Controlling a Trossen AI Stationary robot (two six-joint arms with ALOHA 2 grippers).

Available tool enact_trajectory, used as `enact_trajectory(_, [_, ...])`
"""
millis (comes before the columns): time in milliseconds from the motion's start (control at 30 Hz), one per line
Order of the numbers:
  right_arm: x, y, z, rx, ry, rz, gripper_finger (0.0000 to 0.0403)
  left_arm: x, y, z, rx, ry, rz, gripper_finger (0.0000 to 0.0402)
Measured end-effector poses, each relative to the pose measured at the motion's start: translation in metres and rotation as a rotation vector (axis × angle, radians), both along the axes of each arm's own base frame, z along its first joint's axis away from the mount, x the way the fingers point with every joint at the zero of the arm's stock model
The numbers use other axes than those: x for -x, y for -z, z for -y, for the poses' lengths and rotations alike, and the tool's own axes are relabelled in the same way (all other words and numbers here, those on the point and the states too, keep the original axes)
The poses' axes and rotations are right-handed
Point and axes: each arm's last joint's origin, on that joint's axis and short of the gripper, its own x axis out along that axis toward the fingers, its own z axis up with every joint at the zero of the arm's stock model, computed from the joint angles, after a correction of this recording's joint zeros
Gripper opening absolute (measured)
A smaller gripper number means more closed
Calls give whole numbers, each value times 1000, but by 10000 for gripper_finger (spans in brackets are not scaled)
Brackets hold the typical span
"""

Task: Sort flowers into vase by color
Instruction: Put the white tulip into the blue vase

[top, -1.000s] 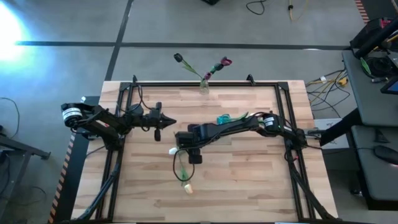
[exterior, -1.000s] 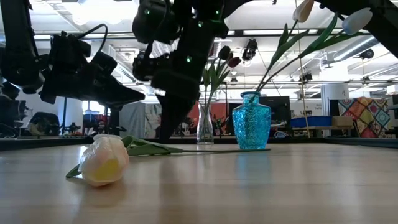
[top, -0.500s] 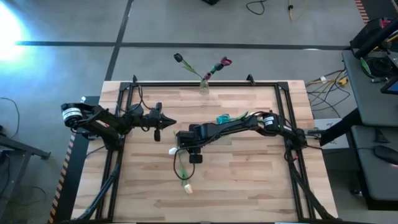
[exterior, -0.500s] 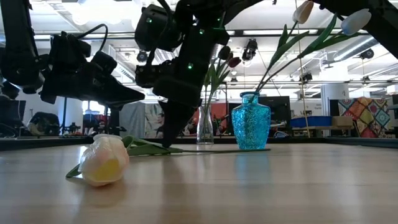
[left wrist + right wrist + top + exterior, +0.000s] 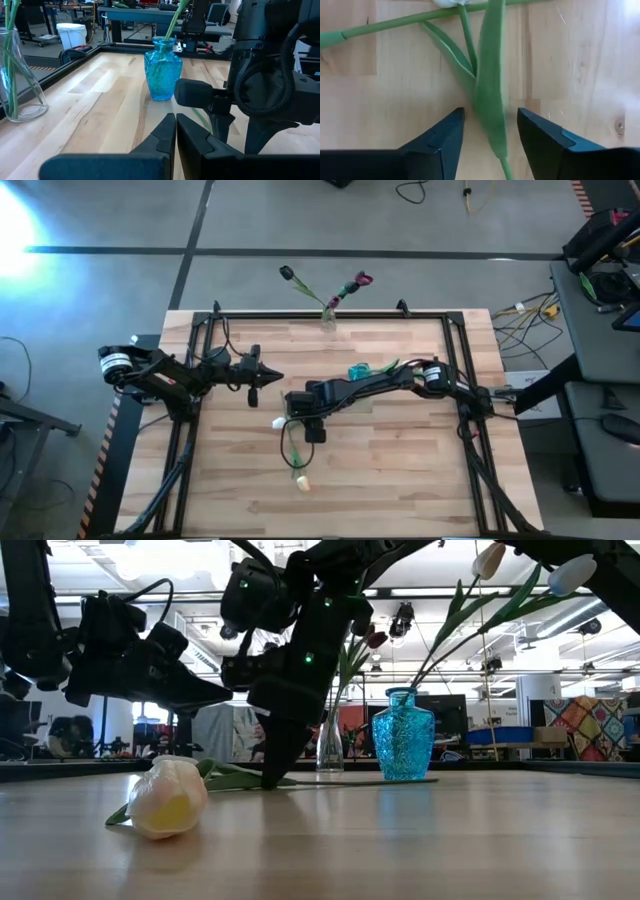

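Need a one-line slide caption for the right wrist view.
Right gripper, open, straddles a green tulip stem lying on the wooden table.

I see my right gripper has come down over the last second, its fingertips now at the tabletop. Its open fingers now straddle the stem of the white tulip.

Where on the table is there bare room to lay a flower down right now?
The wooden table is bare along its near edge and right half, below the blue glass vase. Its far left corner, beside the clear glass vase, is free. The middle is crowded: the right gripper straddles the white tulip, the left gripper close by.
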Motion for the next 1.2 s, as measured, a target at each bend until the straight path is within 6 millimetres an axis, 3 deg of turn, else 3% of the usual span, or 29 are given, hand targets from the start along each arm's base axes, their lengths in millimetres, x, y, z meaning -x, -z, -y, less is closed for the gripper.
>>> enact_trajectory(133, [0,1,0,-12,4,0,143,0,0,0,1,0,-2,0])
enact_trajectory(333, [-1,1,-1,-48,-15,11,27,0,0,0,2,-1,-2,0])
enact_trajectory(533, [0,-12,-6,-39,-34,40,14,0,0,0,1,-1,-2,0])
enact_trajectory(767, [7,-65,-7,-34,-44,173,13,0,0,0,2,-2,0,0])
enact_trajectory(1000, [25,-123,-6,84,-10,309,13,0,0,0,3,-2,3,0])
enact_trajectory(1200, [47,-151,-2,164,26,357,13,0,0,0,7,-3,4,0])
